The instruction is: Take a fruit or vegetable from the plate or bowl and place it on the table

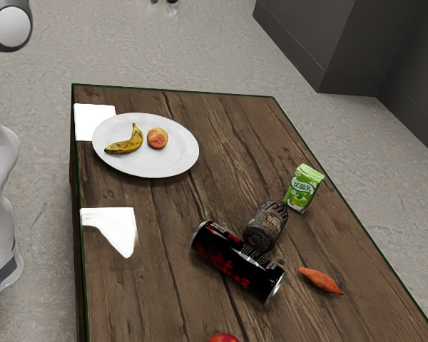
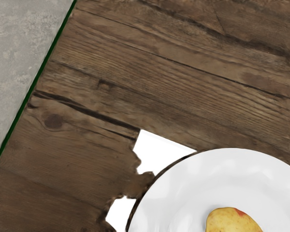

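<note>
2 fruits, exterior view: banana [image 1: 125, 146] and peach [image 1: 157, 138], apart, on 1 white plate [image 1: 184, 155], set on the wooden table [image 1: 170, 214]. Hand: spread or closed, cannot tell. Wrist view: peach clear of the plate's visible rim. Step, as judged: reaching for fruit. Best handling: centre over the peach, descend squarely, close gently at its widest; it may roll if caught off-centre.
</note>
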You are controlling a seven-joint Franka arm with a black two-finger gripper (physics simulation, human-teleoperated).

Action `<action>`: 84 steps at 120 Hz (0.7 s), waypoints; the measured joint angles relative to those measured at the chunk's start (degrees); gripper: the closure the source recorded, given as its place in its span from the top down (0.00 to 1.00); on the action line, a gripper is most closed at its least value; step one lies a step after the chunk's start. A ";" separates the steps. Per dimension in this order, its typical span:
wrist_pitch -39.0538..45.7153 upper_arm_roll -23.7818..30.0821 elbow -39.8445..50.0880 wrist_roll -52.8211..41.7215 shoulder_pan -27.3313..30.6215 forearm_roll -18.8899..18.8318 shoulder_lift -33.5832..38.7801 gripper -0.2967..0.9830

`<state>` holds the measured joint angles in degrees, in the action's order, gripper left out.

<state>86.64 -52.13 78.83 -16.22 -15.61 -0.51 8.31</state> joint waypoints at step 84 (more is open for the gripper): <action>2.85 58.38 55.64 -2.67 32.96 -1.19 33.38 0.75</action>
<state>89.49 6.25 134.46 -18.89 17.35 -1.70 41.69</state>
